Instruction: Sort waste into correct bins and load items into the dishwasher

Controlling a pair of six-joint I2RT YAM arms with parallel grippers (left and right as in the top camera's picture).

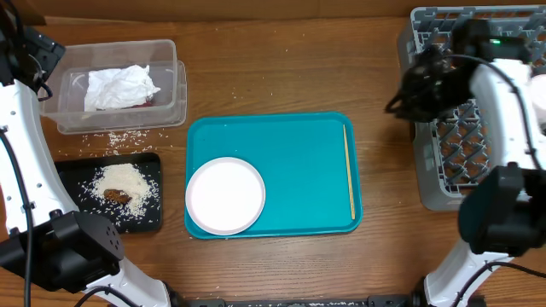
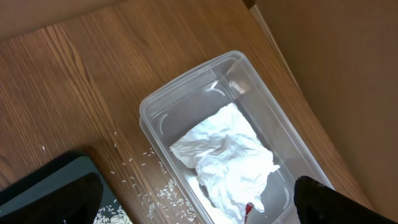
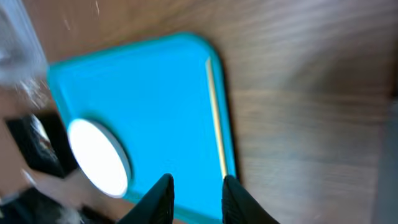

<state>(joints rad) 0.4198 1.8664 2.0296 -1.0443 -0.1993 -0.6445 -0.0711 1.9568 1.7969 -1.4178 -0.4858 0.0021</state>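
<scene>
A crumpled white napkin (image 1: 121,87) (image 2: 227,155) lies in the clear tub (image 1: 171,51) (image 2: 149,106), with a bit of red wrapper (image 2: 249,208) showing under it. The black tray (image 1: 77,166) holds a rice pile (image 1: 124,179) and a brown scrap (image 1: 118,197). On the teal tray (image 1: 290,153) sit a white plate (image 1: 225,195) (image 3: 98,155) and a thin chopstick (image 1: 349,170) (image 3: 215,112). My left gripper (image 2: 199,202) hangs wide open above the tub. My right gripper (image 1: 418,85) (image 3: 196,186) is raised beside the grey dish rack (image 1: 444,170), its jaws slightly apart and empty.
Loose rice grains (image 1: 119,136) (image 2: 165,190) are scattered on the wooden table between the tub and the black tray. A brown wall runs along the back edge. The right arm's body lies over the rack's left part.
</scene>
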